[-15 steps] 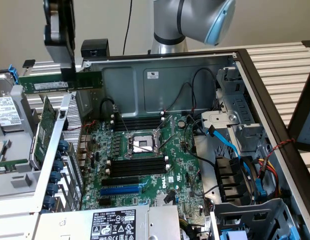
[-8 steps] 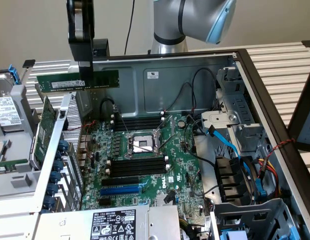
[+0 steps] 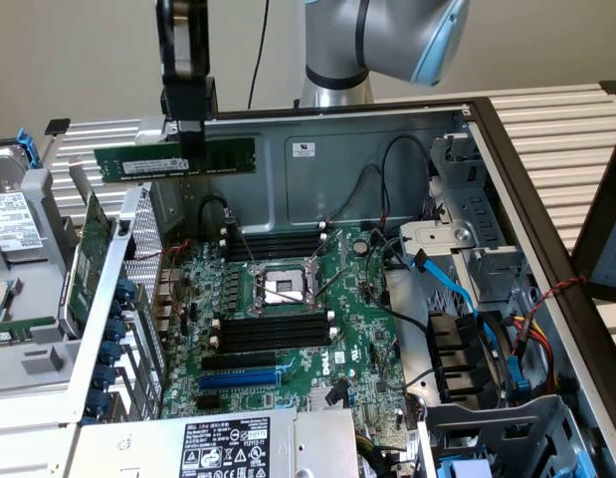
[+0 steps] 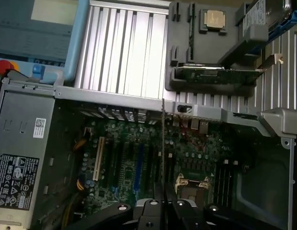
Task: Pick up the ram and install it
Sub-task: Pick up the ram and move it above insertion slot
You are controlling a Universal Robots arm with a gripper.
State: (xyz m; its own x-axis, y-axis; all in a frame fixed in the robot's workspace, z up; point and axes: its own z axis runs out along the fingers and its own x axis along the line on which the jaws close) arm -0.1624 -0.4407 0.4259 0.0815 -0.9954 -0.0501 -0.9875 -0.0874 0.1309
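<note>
I have the arm reaching in from the far side, its gripper (image 3: 193, 149) pointing straight down at the exterior view's left. The fingers are clamped on the ram (image 3: 138, 162) near its middle, and the stick hangs level, label side to the camera, over the far left corner of the case (image 3: 387, 149).

It is above the motherboard (image 3: 357, 349) and touches nothing. The two banks of black slots (image 3: 273, 244) either side of the socket (image 3: 283, 289) lie lower and to the right, with open air between them and the stick. The case's left wall (image 3: 123, 269) is just beside the ram's left end.

The wrist view gives me the ram (image 4: 162, 143) edge-on (a thin line rising from the gripper (image 4: 162, 205)), crossing the motherboard (image 4: 134, 167) towards the case rim (image 4: 114, 93). Beyond that rim it shows a grey tray (image 4: 179, 52) with a green card (image 4: 220, 74).
</note>
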